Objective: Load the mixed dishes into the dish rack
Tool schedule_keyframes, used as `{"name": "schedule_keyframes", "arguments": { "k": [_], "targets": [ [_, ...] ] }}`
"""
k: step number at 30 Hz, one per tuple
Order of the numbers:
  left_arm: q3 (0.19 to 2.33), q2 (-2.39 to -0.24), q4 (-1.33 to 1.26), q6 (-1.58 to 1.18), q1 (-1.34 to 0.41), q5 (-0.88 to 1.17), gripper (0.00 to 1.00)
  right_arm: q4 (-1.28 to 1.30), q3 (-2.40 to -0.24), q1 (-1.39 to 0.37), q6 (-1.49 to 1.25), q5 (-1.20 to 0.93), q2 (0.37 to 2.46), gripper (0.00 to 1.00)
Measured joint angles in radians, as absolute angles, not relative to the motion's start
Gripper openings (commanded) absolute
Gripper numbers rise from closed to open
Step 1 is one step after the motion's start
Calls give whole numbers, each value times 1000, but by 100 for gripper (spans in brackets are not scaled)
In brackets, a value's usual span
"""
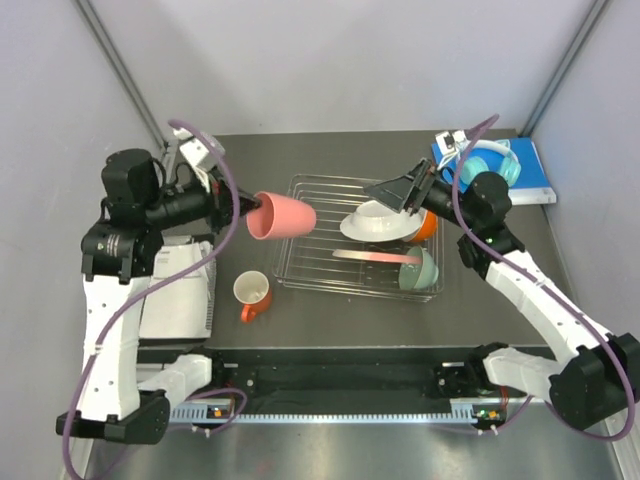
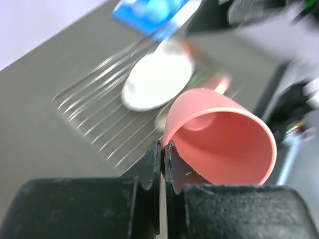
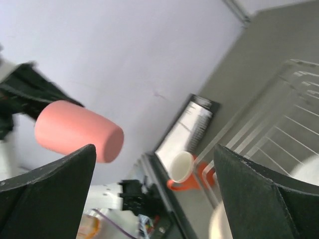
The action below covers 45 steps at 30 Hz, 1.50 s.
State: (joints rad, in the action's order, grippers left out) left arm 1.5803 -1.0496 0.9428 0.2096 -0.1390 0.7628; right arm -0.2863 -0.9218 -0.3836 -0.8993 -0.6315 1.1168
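My left gripper (image 1: 252, 210) is shut on the rim of the pink tumbler (image 1: 282, 217) and holds it on its side, in the air at the left end of the dish rack (image 1: 312, 262). The left wrist view shows the jaws (image 2: 163, 149) pinching the tumbler (image 2: 224, 142) wall. The white plate (image 1: 376, 223), the sprig-patterned plate (image 1: 370, 256), the orange bowl (image 1: 429, 226) and the mint-green bowl (image 1: 421, 270) are in the rack. The orange mug (image 1: 252, 294) lies on the table left of the rack. My right gripper (image 1: 392, 198) is open and empty above the white plate.
Teal headphones (image 1: 497, 160) lie on a blue book (image 1: 537, 180) at the back right. A white flat device (image 1: 180, 298) sits at the left by my left arm. The right wrist view shows the tumbler (image 3: 77, 132), the mug (image 3: 180, 168) and rack bars (image 3: 286, 117).
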Motion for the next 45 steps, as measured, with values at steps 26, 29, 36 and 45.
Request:
{"name": "schedule_keyframes", "arguments": {
  "k": [26,29,36,45],
  "targets": [
    [994,-1048,-634,-1297,84,1131,0,-882,-984,-643,-1217,-547,1369,100],
    [968,-1040,-610,-1265,67,1121,0,-885,-1019,-656,-1217,-537,1413,100],
    [945,-1041,-552,-1215,56,1071,0,-914,-1037,-661,-1242,-514,1457,100],
    [930,-1036,-544,-1193,42,1058,0,-974,-1020,-667,-1294,-508,1462,100]
  ]
}}
